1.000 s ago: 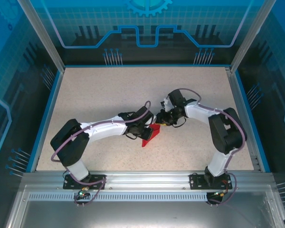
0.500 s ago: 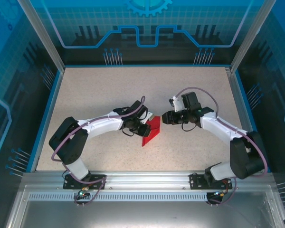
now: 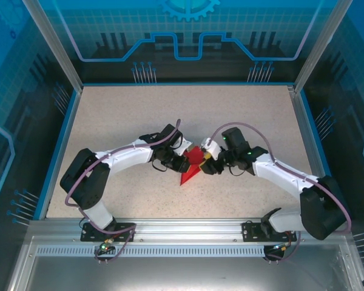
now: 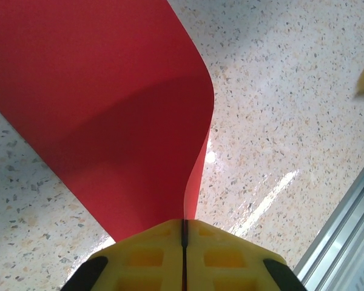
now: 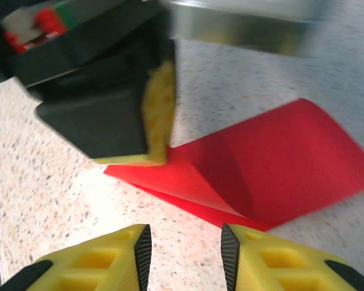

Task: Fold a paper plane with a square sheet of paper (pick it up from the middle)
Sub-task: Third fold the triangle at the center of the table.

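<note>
Pinching a lifted, curling edge of the paper [image 4: 109,109] with the left fingers [image 4: 170,242] fully closed, the rest of it folded and held up mid-bench [image 3: 127,115] between the arms. Hovering just beside it with the right fingers [image 3: 210,162] partly open, gripping nothing. Likely trouble: knocking fingers together at such close quarters; nudging the thin paper sideways and skewing the crease; tugging it out of the pinch, or tearing it, by pulling two ways at once.

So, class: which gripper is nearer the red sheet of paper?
Left. The left gripper is shut on the edge of the red sheet of paper; the right gripper sits open just beside it, nothing between its fingers.
</note>
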